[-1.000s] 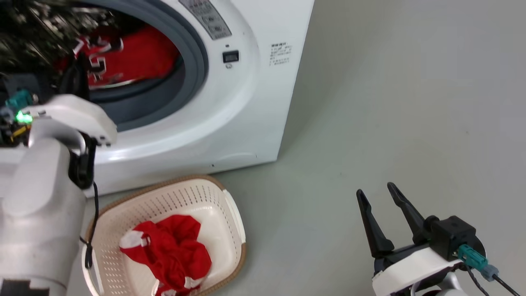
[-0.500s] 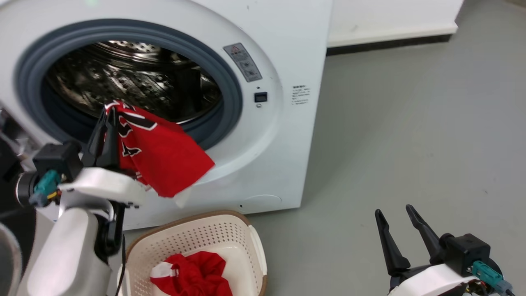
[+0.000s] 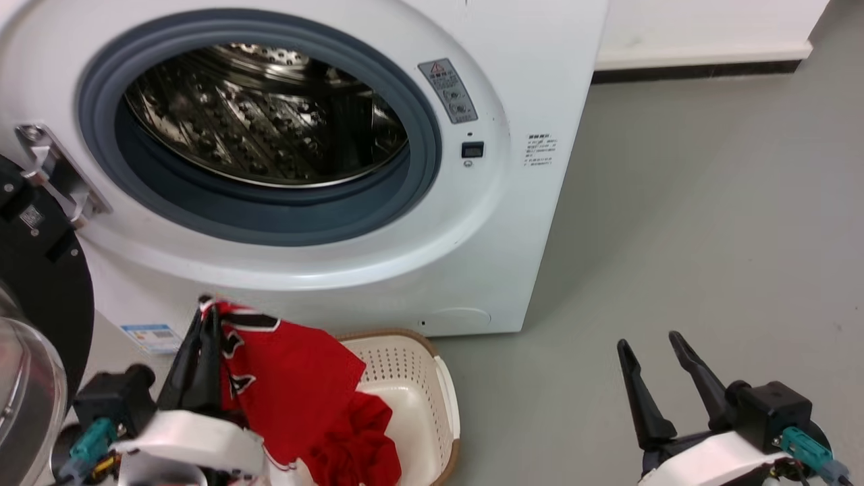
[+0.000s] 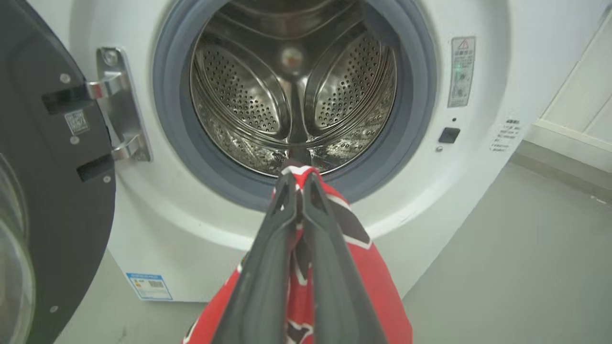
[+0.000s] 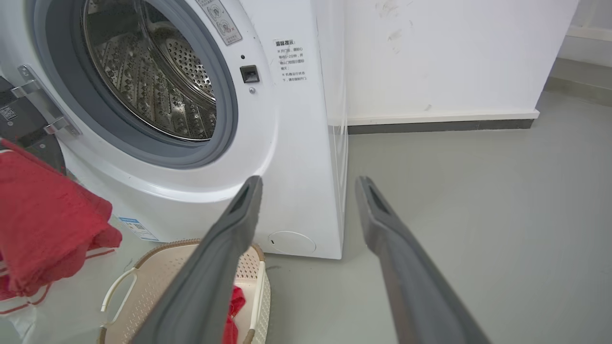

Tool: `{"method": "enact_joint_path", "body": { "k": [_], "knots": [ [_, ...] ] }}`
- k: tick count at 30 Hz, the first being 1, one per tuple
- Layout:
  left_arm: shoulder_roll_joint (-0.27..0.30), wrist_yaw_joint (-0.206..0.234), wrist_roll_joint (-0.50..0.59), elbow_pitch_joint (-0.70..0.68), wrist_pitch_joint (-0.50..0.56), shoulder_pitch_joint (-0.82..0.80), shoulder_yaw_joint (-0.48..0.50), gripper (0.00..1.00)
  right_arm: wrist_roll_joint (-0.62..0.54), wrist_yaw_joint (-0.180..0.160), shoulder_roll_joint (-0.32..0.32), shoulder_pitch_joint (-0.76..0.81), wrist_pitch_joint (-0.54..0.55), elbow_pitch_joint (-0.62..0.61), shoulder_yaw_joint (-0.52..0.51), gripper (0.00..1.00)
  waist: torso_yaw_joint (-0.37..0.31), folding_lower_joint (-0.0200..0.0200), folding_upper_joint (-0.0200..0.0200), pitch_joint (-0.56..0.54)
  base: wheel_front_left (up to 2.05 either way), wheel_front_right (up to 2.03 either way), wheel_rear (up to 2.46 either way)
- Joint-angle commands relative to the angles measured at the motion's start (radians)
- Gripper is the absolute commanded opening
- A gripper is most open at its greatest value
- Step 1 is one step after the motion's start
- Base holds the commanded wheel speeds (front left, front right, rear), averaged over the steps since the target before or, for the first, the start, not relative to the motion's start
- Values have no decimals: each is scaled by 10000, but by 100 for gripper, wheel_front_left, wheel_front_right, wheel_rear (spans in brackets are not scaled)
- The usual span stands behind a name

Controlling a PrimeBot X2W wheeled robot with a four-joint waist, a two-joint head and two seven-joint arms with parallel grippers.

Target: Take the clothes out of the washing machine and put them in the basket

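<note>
The red jersey (image 3: 290,385), pinched at its top edge between the closed fingers of the left gripper (image 3: 204,312), hangs over the left part of the basket (image 3: 432,378) and hides much of it. Its lower folds merge with a second red garment (image 3: 361,452) lying inside, so the boundary between them is unclear. The basket stands on the floor (image 3: 675,223) at the foot of the washing machine (image 3: 520,223), whose open door (image 3: 40,297) is cut off at the left. The right gripper (image 3: 648,343), fingers spread around nothing, is well apart to the right.

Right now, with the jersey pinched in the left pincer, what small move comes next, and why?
Probably carry the left pincer slightly right and open it: the red jersey it grips hangs over the left edge of the basket, not its middle.
</note>
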Motion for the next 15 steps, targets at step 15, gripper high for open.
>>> {"method": "enact_joint_path", "body": {
  "k": [15],
  "knots": [
    [-408, -1212, -428, 4001, -773, -1496, -500, 0, 62, -3, 5, -1495, -363, -71, 481, 100, -1079, 1, -1, 3444, 0, 0, 0]
  ]
}}
